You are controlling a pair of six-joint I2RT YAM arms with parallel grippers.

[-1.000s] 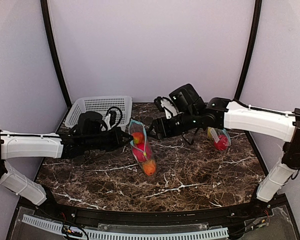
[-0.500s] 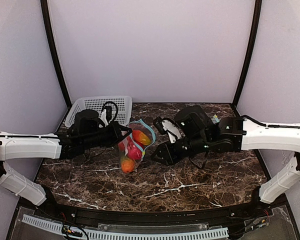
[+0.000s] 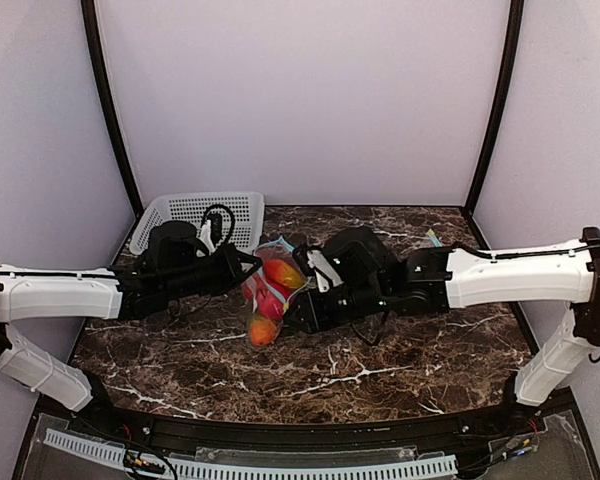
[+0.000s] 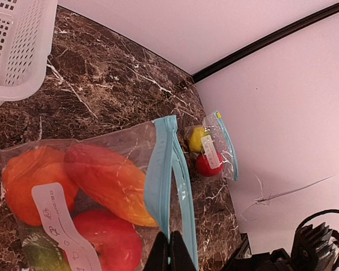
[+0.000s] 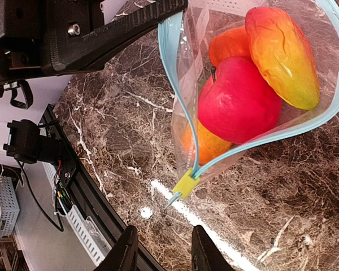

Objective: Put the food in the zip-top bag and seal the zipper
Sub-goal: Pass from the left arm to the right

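Observation:
A clear zip-top bag (image 3: 267, 291) with a blue zipper hangs from my left gripper (image 3: 250, 263), which is shut on the zipper edge (image 4: 170, 248). Inside are a red apple (image 5: 237, 101), a red-yellow mango (image 5: 282, 56) and orange fruits (image 5: 229, 42); in the left wrist view a green one (image 4: 42, 254) also shows. The bag's mouth gapes open, and the yellow slider (image 5: 185, 184) sits at one end of the zipper. My right gripper (image 5: 161, 251) is open and empty, a short way from the slider; in the top view it (image 3: 298, 316) is beside the bag's right.
A white mesh basket (image 3: 195, 212) stands at the back left, close behind my left arm. A second small zip bag (image 4: 210, 152) with a yellow and a red fruit lies at the back right, mostly hidden by my right arm in the top view.
The bag has moved left and a little higher with my left gripper. My right arm has swung left and down from the small bag, ending close beside the hanging bag.

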